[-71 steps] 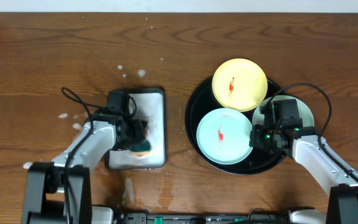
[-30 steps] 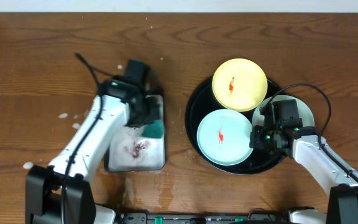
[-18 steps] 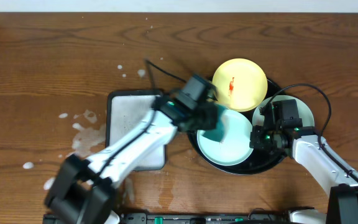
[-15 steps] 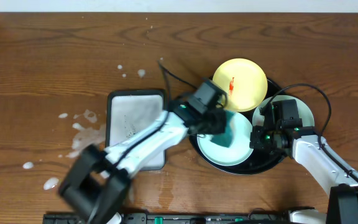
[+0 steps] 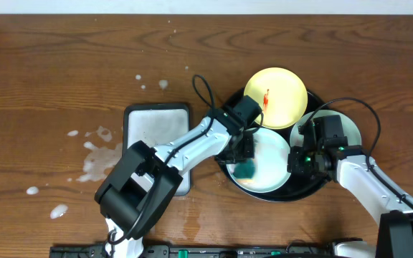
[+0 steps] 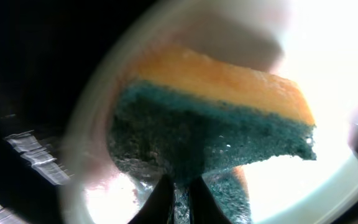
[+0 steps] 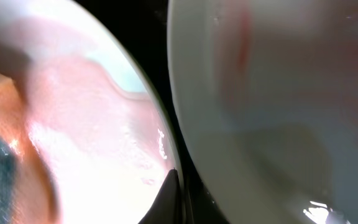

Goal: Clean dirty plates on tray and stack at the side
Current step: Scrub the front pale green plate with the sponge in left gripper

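Left fingers (image 5: 244,150): closed on the sponge (image 5: 244,170), pressing it down on the front mint plate (image 5: 267,166); the arm reaches in from the lower left of the overhead view.
Sponge: yellow-orange on one face and dark green on the other in the left wrist view (image 6: 210,124); it lies on the left half of the plate, inside the rim.
Front mint plate: lies flat in the lower part of the black tray (image 5: 221,127), near the centre of the overhead view.
Yellow plate (image 5: 278,100): sits at the upper edge of the tray, partly over its rim, with a small red smear (image 5: 267,94) left of its middle.
Right mint plate (image 5: 351,127): at the right side of the tray, largely covered by the right arm; its rim lies just beside the front plate's rim.
Right fingers (image 5: 297,159): down at the gap between the two mint plates; they are closed.
Grey tray (image 5: 156,123): left of the black tray, apart from it, partly under the left arm.
Worktop (image 5: 49,72): brown wood, with white foam splashes (image 5: 95,154) at the left.
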You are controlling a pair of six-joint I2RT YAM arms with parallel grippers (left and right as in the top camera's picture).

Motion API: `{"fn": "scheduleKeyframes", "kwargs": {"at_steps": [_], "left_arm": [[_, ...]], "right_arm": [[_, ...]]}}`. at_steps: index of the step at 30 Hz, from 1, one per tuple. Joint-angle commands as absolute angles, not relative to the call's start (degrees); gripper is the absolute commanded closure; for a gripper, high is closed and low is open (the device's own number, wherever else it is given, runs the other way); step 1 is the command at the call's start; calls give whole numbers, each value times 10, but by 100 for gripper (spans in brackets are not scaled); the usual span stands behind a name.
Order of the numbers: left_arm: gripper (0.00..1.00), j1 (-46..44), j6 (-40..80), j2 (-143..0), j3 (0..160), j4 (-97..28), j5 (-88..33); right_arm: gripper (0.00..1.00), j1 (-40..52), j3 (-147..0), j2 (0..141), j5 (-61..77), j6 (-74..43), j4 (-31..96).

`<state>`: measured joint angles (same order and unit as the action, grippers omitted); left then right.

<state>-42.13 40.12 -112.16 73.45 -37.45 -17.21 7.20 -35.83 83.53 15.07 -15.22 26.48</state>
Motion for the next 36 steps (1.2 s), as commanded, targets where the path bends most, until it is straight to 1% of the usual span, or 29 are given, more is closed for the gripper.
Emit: {"fn": "scheduleKeyframes", "kwargs": {"at_steps": [1,3,5,10,12,16,19,24,28,30,33,35,36], "left_arm": [[92,-402,380,-1150,732,-457,56],[93,-402,375,-1150,741,-464,65],[93,-402,376,-1150,742,-449,49],[93,-403,383,-1158,741,-309,-199],[92,-408,400,-1165,741,-267,-256],[93,-428,413,-1179,741,-220,-308],[93,-448,412,-1190,741,-203,-322],[92,-478,400,-1199,741,-189,-328],[92,-480,395,-1199,741,-201,-314],[92,-474,395,-1199,741,-221,-283],[92,-458,395,-1199,741,-274,-206],[93,-448,395,-1197,742,-314,-140],[93,-442,395,-1193,744,-344,-87]], "right_arm": [[99,78,-366,835,139,-146,266],[99,78,-366,835,139,-146,266],[99,78,-366,835,139,-146,266],[99,78,-366,835,139,-146,266],[99,78,-366,835,139,-145,266],[99,78,-366,835,140,-146,266],[99,79,-366,835,139,-145,266],[99,79,-366,835,140,-145,266],[99,79,-366,835,140,-145,267],[99,79,-366,835,140,-145,268],[99,79,-366,835,139,-145,271],[99,79,-366,835,139,-145,274],[99,79,-366,835,139,-145,275]]}}
